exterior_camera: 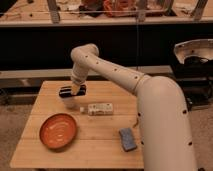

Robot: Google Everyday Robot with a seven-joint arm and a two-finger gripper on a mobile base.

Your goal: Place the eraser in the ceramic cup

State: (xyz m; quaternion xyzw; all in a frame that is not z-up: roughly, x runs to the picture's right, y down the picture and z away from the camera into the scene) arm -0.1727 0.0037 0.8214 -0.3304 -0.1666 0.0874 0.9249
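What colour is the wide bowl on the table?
Orange-red bowl, seen in the camera view, near the table's front left, away from the gripper.

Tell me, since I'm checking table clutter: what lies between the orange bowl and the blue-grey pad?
Only bare wooden table lies between orange bowl and blue-grey pad in the camera view. The gripper is farther back, at the eraser.

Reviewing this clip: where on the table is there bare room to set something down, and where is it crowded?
Free: the wooden table between the orange bowl and blue-grey pad, and the far-left corner. Crowded: back-centre, where the gripper holds the eraser over the ceramic cup, beside the white bottle.
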